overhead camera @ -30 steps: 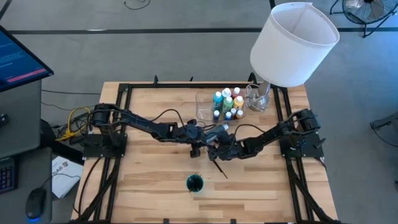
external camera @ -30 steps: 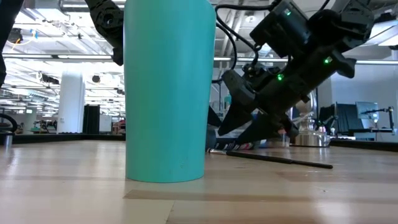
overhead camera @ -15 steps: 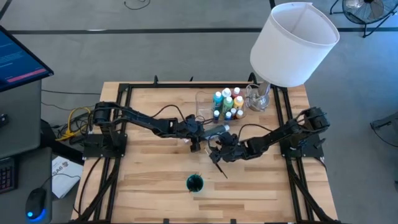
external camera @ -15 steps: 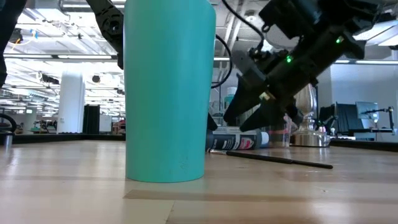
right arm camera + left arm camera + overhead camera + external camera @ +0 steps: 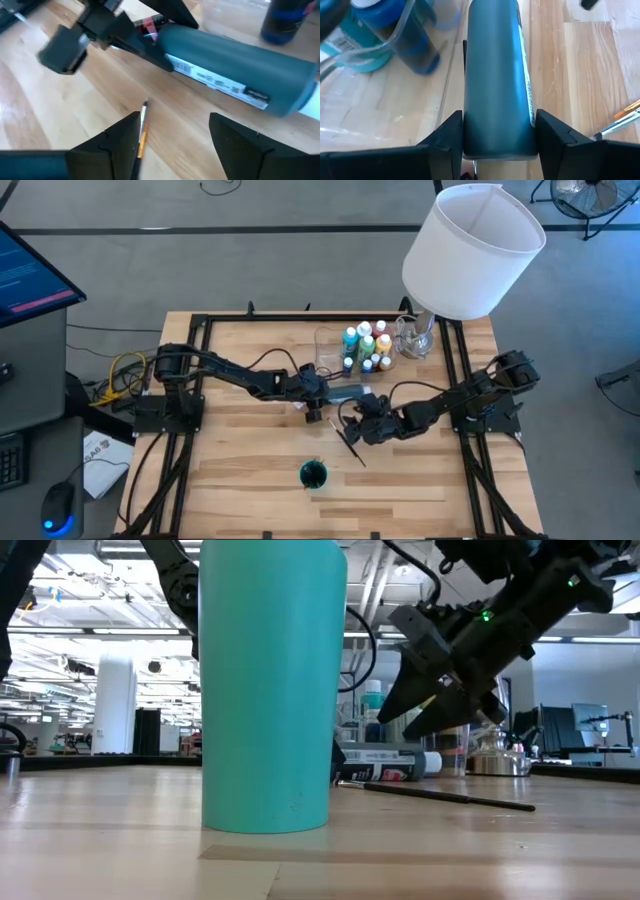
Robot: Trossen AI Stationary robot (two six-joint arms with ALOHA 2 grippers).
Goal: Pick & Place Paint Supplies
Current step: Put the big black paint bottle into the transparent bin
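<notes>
Now the left gripper (image 5: 497, 145) has its fingers (image 5: 445, 137) clenched on the base of a dark teal paint bottle (image 5: 497, 75), which lies on its side on the table (image 5: 250, 470) just beside the clear plastic tray (image 5: 330, 350). Inside that tray stand the other paint bottles (image 5: 368, 345), white-capped and coloured blue, green, yellow and red, under the edge of the big white lampshade (image 5: 470, 250). Over the middle of the table the right gripper (image 5: 172, 137) hangs with its fingers (image 5: 117, 135) parted and grasping nothing, just above a thin dark-handled brush (image 5: 352, 450) that lies flat on the wood near the lying bottle. A teal cup (image 5: 272, 680) stands upright nearer the table's front edge, apart from both arms.
</notes>
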